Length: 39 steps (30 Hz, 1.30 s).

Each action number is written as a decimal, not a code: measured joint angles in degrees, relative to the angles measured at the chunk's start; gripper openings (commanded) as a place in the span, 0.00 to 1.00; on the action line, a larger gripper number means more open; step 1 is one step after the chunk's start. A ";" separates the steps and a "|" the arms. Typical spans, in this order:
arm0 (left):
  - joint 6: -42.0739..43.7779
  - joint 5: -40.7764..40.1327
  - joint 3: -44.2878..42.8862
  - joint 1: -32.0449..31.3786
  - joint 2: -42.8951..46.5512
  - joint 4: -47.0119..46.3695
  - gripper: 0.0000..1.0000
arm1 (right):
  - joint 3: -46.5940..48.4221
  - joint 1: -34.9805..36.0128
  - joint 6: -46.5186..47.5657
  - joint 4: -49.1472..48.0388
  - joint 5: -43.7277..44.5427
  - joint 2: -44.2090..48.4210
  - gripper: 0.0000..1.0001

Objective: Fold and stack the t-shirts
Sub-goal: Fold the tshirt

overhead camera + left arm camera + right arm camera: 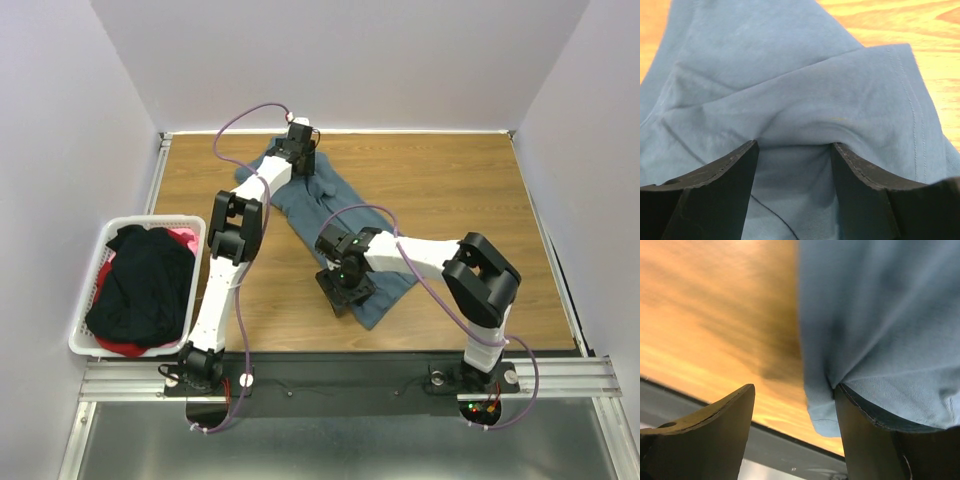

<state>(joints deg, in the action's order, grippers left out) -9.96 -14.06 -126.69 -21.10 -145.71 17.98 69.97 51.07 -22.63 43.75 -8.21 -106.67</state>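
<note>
The slate blue-grey t-shirt [312, 198] lies stretched diagonally across the wooden table. My left gripper [299, 150] is at its far end, open, with a raised fold of the cloth [805, 90] between the jaws [795, 146]. My right gripper [346, 287] is at the shirt's near end, open; the right finger's tip presses on the cloth and a hemmed corner hangs into the gap [794, 388]. A black t-shirt [145, 285] and a red-pink one [184, 238] lie bunched in the basket.
The white lattice basket [92, 268] stands at the table's left edge beside the left arm. A metal rail [330, 370] runs along the near edge. White walls close in the back and sides. Bare wood [470, 190] shows right of the shirt.
</note>
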 measured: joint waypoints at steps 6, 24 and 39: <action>4.33 3.63 -6.58 0.87 -3.93 -1.92 0.77 | 0.74 1.49 4.61 1.31 -4.90 -0.09 0.71; -2.38 3.21 31.12 1.81 34.18 -8.26 0.78 | 16.57 -13.60 13.64 13.99 1.64 -0.07 0.67; -6.75 0.02 41.90 0.44 28.00 -7.50 0.61 | 3.58 -24.04 8.66 7.52 5.05 4.81 0.55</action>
<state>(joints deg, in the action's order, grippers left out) -16.71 -14.04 -84.79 -20.67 -117.71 10.48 73.56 27.03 -13.98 51.27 -3.16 -101.86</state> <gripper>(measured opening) 0.618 0.559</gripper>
